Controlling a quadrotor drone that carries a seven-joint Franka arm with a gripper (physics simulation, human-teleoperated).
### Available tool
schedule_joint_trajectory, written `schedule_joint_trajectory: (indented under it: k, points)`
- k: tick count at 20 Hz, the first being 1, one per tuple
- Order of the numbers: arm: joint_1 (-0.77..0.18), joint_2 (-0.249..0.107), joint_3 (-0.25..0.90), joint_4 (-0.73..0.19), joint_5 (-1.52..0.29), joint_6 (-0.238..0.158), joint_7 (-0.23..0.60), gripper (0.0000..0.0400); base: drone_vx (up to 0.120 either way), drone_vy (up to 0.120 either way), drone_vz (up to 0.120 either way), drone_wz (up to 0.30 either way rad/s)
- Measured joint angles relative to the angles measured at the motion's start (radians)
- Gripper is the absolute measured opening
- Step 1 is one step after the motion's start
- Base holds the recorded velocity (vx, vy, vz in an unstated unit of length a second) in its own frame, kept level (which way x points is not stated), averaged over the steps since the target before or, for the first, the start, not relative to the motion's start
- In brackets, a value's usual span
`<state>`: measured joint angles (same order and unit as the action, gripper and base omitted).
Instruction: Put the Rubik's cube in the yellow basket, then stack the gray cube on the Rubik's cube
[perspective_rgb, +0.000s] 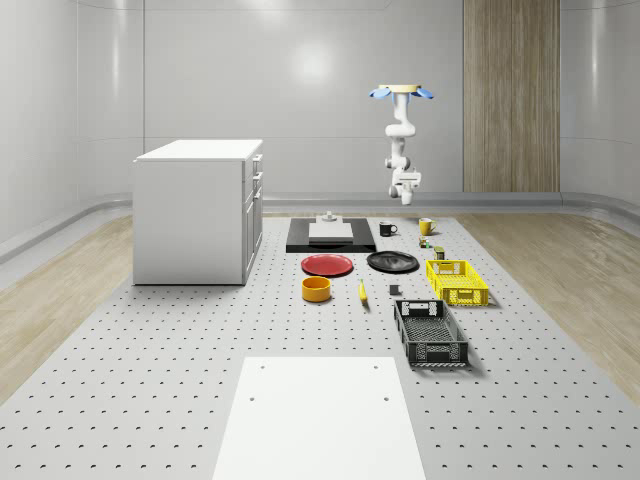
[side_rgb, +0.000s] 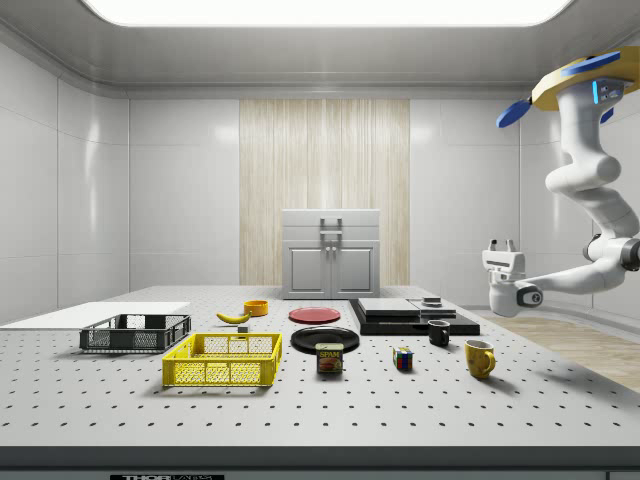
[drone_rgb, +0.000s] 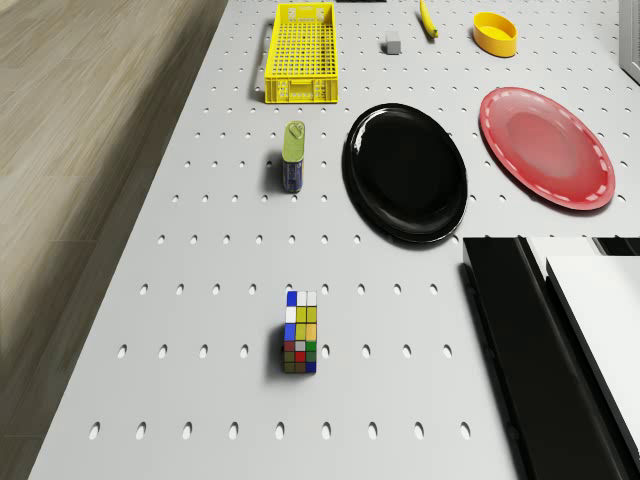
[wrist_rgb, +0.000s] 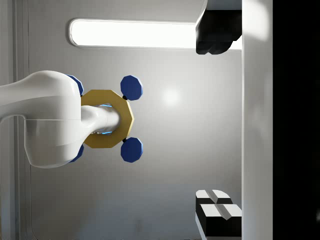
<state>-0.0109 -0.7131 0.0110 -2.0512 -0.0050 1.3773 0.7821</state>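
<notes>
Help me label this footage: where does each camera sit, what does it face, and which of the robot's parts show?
Whole-scene view: high at the table's near end, facing the far wall; the drone hovers over the yellow mug.
Side view: level at the table's edge, facing the cabinet; the arm hangs at its right.
Drone view: on the drone, looking down at the Rubik's cube.
Wrist view: pointing up at the drone's underside; fingers frame it.
Shared: the yellow basket appears in the first three.

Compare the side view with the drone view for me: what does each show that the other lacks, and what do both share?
Side view alone: the drone hovering high at the table's far end, its arm, the gripper pointing up, two mugs, the black basket, the cabinet. Drone view alone: the gray cube, small beside the yellow basket. Both: Rubik's cube, the yellow basket, can, black plate, red plate, banana, orange bowl.
</notes>
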Motion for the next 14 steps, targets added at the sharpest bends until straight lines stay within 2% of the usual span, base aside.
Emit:
schedule_joint_trajectory:
  k: [11,14]
  points:
    - [-0.010,-0.006,0.033,-0.007,-0.046,0.009,0.006,0.0400,0.120,0.120,0.000,0.000]
    - [-0.018,-0.008,0.058,-0.010,-0.082,0.011,0.011,0.0400,0.120,0.000,0.000,0.000]
